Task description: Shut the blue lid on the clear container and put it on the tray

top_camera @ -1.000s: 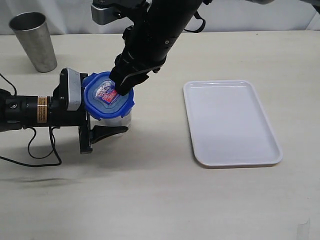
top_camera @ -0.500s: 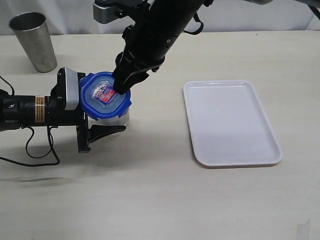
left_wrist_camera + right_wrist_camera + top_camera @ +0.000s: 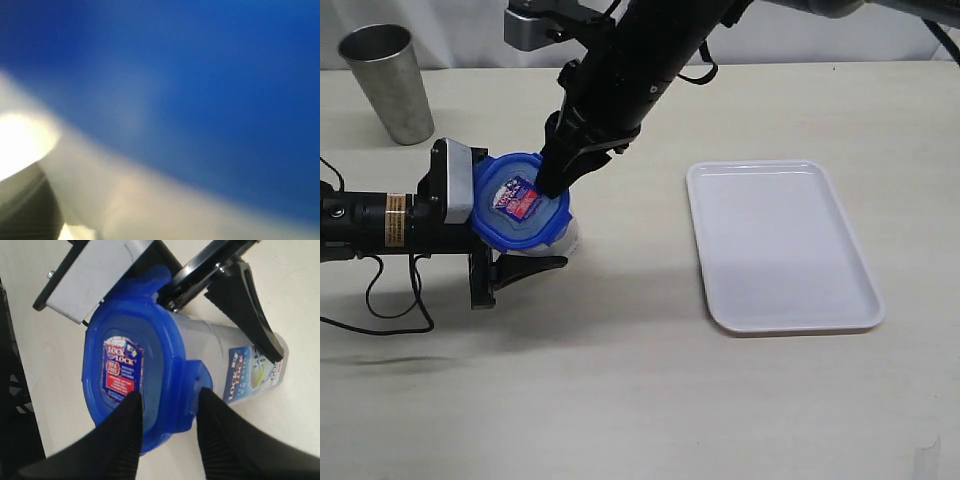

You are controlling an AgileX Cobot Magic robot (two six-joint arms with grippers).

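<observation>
- Filling the left wrist view is only a blue blur over a pale haze. The exterior view alone shows the tray (image 3: 785, 300), flat on the counter (image 3: 620, 400), well apart from the rest.
- The right wrist view reads "LOCK LOCK" on the red-and-white sticker (image 3: 122, 367). Blue print on the clear container (image 3: 225, 365) reads "LOCK & LOCK".
- The blue lid (image 3: 515, 205) sits tilted atop that container, which the left tool (image 3: 542, 240) clamps from the side.
- The right tool (image 3: 170, 397) has one finger either side of the lid's rim. I cannot tell whether they pinch it.
</observation>
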